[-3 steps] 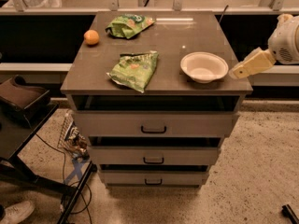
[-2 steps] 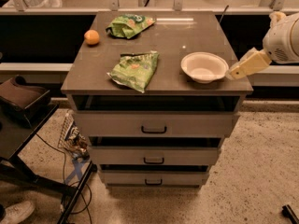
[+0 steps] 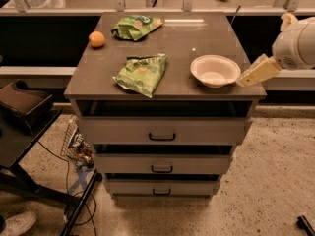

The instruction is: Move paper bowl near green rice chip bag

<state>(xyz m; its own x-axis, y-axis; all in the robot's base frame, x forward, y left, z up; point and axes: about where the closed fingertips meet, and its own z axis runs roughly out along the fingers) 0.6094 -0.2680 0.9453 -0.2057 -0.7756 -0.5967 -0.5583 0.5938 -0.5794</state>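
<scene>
The white paper bowl sits upright on the right front part of the grey cabinet top. The green rice chip bag, small and deep green with a white patch, lies at the back of the top, left of centre. My gripper comes in from the right on a white arm. Its cream tip is right at the bowl's right rim, just above the cabinet's right front corner.
A larger pale green bag with orange spots lies at the front, left of the bowl. An orange sits at the back left. The cabinet has several drawers. A dark chair and cables stand at the left.
My gripper has edged a little left and down toward the bowl's right rim. The bowl and both bags have not moved.
</scene>
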